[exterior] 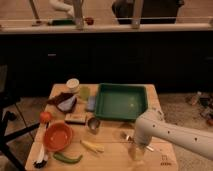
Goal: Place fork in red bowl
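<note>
The red bowl [57,136] sits at the front left of the wooden table [112,159] and looks empty. A slim shiny piece, apparently the fork [126,135], lies on the table in front of the green tray, mostly hidden by my white arm. My gripper [136,152] hangs down from the arm near the table's front edge, just right of and below that piece. It is well to the right of the bowl.
A green rectangular tray [121,101] stands at the back right. A small metal cup [93,123] and a yellow banana-like item [92,146] lie between bowl and gripper, and a green pepper lies just in front of the bowl. A dark red and white dish [64,101], a tomato [45,116] and a white cup [73,84] are at the left.
</note>
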{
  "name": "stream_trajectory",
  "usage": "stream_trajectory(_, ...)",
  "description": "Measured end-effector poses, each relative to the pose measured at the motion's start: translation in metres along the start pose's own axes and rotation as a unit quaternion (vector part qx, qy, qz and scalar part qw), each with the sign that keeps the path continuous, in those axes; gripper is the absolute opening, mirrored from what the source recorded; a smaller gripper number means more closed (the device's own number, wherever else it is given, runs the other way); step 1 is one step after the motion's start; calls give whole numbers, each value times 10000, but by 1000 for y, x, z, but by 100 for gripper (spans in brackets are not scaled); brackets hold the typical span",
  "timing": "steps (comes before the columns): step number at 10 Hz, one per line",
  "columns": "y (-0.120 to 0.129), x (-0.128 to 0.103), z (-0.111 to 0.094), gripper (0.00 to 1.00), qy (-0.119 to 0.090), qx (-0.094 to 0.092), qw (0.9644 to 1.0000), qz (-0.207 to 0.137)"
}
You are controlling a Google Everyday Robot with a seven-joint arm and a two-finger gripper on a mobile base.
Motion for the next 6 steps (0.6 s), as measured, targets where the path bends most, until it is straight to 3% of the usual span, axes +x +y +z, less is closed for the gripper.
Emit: stream_trajectory(6,1,4,4,80,30,-13,10000,56)
